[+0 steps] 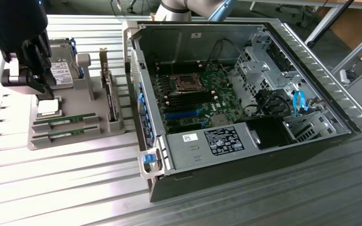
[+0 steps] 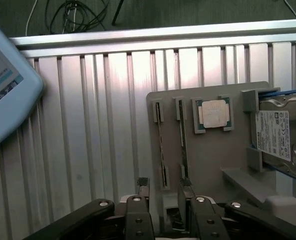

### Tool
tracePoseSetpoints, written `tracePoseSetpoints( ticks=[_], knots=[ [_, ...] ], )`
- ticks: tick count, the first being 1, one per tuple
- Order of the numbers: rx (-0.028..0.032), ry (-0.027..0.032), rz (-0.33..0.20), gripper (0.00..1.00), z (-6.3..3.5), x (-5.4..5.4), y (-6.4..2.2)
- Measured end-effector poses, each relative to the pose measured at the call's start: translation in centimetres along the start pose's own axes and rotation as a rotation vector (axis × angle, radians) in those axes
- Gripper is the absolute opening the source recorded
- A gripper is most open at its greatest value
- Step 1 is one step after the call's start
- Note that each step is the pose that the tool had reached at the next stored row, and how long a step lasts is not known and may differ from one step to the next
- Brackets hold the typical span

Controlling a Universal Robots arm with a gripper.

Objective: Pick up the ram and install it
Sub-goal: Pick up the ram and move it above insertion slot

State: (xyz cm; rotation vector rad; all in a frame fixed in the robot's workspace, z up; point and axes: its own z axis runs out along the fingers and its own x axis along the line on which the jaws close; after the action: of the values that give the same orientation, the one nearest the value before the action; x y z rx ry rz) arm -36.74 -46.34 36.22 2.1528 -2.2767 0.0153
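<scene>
Two ram sticks (image 1: 64, 121) lie in slots of a grey holder (image 1: 74, 141) on the exterior view's left. In the wrist view they run edge-on as thin green strips (image 2: 161, 150) across the holder (image 2: 207, 165). My gripper (image 1: 36, 84) hangs just above the holder, over the ram sticks. In the wrist view my gripper (image 2: 164, 187) is open. Its black fingers (image 2: 144, 186) stand apart over the strips' near ends, with nothing between them. The open computer case (image 1: 307, 113) holds the motherboard (image 1: 193, 94) with its black and blue memory slots (image 1: 182, 107).
The holder also carries a hard drive (image 2: 277, 135), the processor chip (image 2: 212, 114) and an upright expansion card (image 1: 109, 94). A teach pendant (image 2: 8, 85) lies beside it on the slatted aluminium table (image 2: 88, 125). The case wall (image 1: 137, 84) rises between holder and motherboard.
</scene>
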Motion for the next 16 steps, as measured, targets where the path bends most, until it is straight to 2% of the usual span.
tracePoseSetpoints(
  ticks=[16],
  knots=[
    [0.0003,-0.0001,-0.023,0.35,1.81,0.1,-0.01]
  ],
)
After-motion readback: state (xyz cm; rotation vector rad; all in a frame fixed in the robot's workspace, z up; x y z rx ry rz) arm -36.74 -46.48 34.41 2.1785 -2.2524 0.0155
